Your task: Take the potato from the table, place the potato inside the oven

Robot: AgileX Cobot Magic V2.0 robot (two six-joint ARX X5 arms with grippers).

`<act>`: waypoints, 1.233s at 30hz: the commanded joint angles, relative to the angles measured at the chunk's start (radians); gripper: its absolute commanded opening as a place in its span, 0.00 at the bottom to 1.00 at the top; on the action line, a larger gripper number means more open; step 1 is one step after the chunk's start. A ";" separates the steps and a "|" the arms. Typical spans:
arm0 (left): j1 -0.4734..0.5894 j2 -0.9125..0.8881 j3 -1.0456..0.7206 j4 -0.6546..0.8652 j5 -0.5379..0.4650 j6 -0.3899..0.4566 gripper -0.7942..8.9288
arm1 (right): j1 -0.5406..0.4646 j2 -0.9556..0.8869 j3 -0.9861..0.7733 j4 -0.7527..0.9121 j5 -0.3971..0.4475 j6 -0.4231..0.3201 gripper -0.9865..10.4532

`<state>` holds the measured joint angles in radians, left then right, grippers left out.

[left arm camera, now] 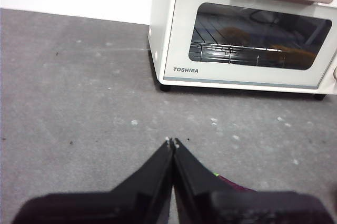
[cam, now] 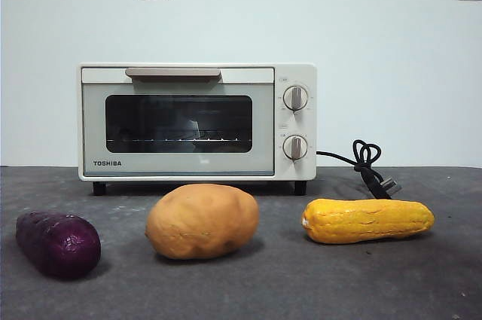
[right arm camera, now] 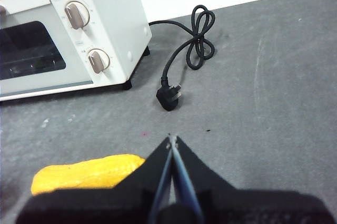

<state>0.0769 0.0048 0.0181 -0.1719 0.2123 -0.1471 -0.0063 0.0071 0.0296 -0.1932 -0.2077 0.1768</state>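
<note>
The tan-orange potato lies on the dark grey table in front of the cream Toshiba oven, whose glass door is closed. Neither arm appears in the front view. In the left wrist view my left gripper is shut and empty, hovering over bare table in front of the oven. My right gripper is also shut and empty, above the table near the oven's knob side. The potato is almost out of sight in both wrist views.
A dark purple sweet potato lies left of the potato; a sliver of it shows under the left gripper. A long yellow bumpy vegetable lies to the right, below the right gripper. The oven's black cord and plug lie beside it.
</note>
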 commanded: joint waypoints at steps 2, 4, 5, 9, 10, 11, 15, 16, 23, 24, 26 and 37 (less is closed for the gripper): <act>0.002 -0.003 -0.014 0.000 0.002 -0.066 0.07 | 0.001 -0.001 -0.013 -0.002 -0.002 0.116 0.09; 0.002 -0.003 -0.014 -0.001 0.005 -0.082 0.07 | 0.001 0.000 -0.013 -0.002 -0.002 0.123 0.08; 0.002 -0.003 -0.014 -0.001 0.006 -0.098 0.07 | 0.001 0.000 -0.013 -0.002 -0.003 0.129 0.08; 0.002 -0.002 0.004 -0.045 0.062 -0.143 0.07 | 0.001 0.006 0.004 -0.003 -0.027 0.217 0.08; 0.002 -0.003 0.013 -0.067 0.077 -0.142 0.07 | 0.001 0.010 0.015 -0.003 -0.030 0.225 0.08; 0.002 -0.002 0.021 -0.087 0.082 -0.142 0.07 | 0.002 0.015 0.027 -0.003 -0.030 0.229 0.08; 0.002 0.000 0.075 -0.138 0.088 -0.151 0.07 | 0.002 0.063 0.099 -0.003 -0.030 0.233 0.08; 0.002 0.002 0.090 -0.141 0.100 -0.160 0.07 | 0.002 0.082 0.122 -0.004 -0.031 0.233 0.08; 0.002 0.077 0.231 -0.167 0.159 -0.190 0.07 | 0.003 0.280 0.327 -0.090 -0.104 0.175 0.08; 0.002 0.101 0.259 -0.173 0.177 -0.189 0.07 | 0.003 0.322 0.374 -0.124 -0.130 0.152 0.08; 0.002 0.142 0.305 -0.185 0.213 -0.187 0.07 | 0.003 0.385 0.448 -0.185 -0.167 0.108 0.08; 0.001 0.427 0.651 -0.429 0.408 -0.005 0.07 | 0.068 0.700 0.930 -0.688 -0.266 -0.188 0.08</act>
<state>0.0769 0.4198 0.6460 -0.5823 0.6018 -0.2127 0.0525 0.6983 0.9257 -0.8429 -0.4717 0.0711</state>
